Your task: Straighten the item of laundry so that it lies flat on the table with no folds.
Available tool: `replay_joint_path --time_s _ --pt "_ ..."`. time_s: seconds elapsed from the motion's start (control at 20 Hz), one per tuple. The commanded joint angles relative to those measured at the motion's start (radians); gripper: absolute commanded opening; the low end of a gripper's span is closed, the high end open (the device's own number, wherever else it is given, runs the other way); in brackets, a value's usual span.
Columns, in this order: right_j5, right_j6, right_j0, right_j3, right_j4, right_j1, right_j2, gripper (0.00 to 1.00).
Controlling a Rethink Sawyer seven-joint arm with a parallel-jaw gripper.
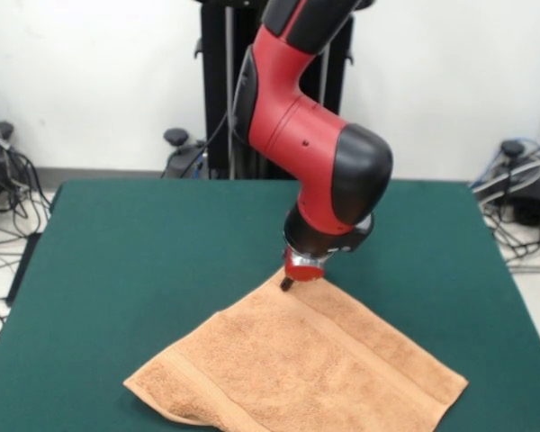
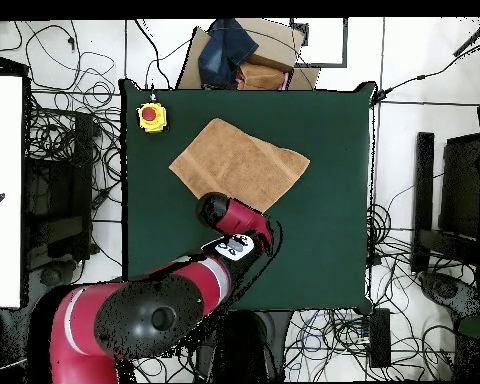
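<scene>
The peach-orange towel (image 1: 297,369) lies spread on the dark green table (image 1: 144,243), turned at an angle, in the near middle part of the front view. A band stripe runs near each short end. Its near left edge looks slightly thick. My gripper (image 1: 287,283) points down at the towel's far corner and touches or nearly touches it. In the overhead view the towel (image 2: 239,163) lies in the upper middle of the table (image 2: 334,230), and the arm's red wrist (image 2: 234,215) hides the gripper.
A red button on a yellow box (image 2: 152,116) stands on a table corner near the towel. A cardboard box with dark cloth (image 2: 244,55) sits beyond the table's edge. Cables lie on the floor all round.
</scene>
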State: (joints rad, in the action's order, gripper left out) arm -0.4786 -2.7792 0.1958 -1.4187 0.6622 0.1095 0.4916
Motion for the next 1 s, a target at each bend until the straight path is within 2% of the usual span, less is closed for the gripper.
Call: replay_joint_path --time_s 0.05,0.25,0.55,0.75,0.8,1.0 --pt "0.016 -0.283 0.039 0.106 0.069 0.090 -0.042 1.00" --pt "-0.023 -0.319 0.064 0.145 0.086 0.119 -0.014 1.00" --pt "-0.040 -0.291 0.065 0.142 0.080 0.122 0.014 1.00" --pt "-0.052 -0.312 0.086 0.151 0.086 0.139 0.047 1.00" --pt "-0.053 -0.316 0.095 0.156 0.090 0.147 0.060 0.00" --pt "-0.040 -0.311 0.097 0.154 0.095 0.146 0.056 0.00"
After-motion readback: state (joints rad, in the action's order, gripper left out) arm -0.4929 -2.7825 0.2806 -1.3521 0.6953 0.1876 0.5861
